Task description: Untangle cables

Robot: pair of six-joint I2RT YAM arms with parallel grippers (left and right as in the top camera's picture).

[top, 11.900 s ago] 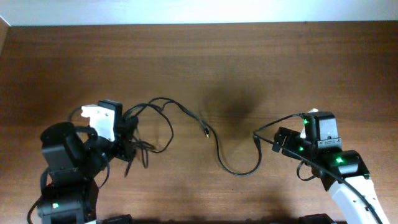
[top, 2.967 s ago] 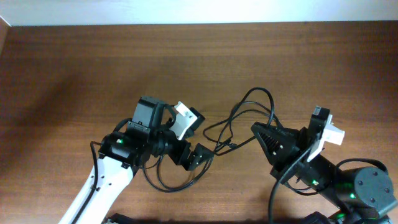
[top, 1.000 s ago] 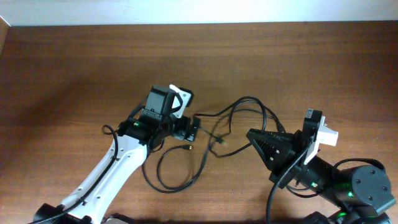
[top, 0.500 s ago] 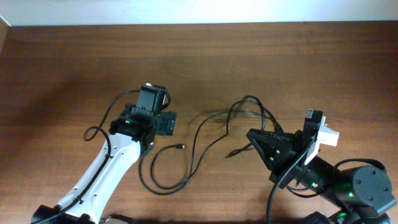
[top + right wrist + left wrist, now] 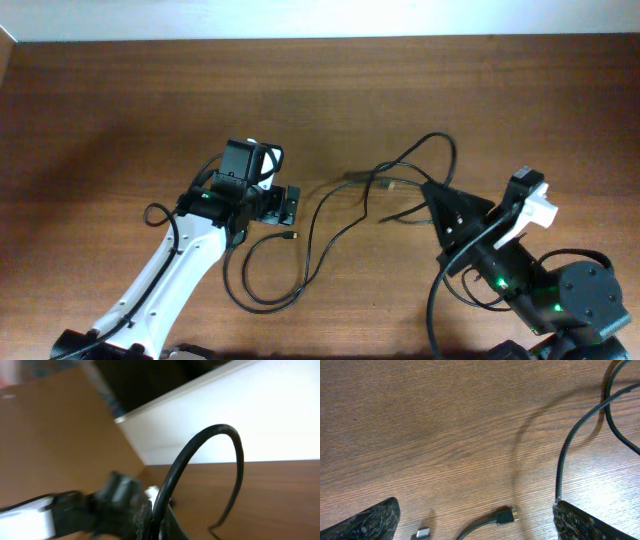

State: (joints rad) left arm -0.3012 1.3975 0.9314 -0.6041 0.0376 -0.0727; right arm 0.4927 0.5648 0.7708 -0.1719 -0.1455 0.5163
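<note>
Centre-right of the overhead view, the right gripper (image 5: 433,193) is pinching the cables (image 5: 309,235) and holding one loop up toward the upper right. The remaining cord is lying leftward across the table (image 5: 120,110). Centre-left, the left gripper (image 5: 283,205) is hovering released and gripping nothing. No container is showing in any view.

Along the bottom of the left wrist view, the fingers are sitting wide apart at both corners. A plug (image 5: 505,516) is lying on the wood between them.

Low in the blurred right wrist view, a cable loop (image 5: 200,455) is rising from the clenched fingers.

Hazards: where strands are crossing near centre frame, a hard pull is likely tightening them. The thin cord may also be slipping from the pinch.
</note>
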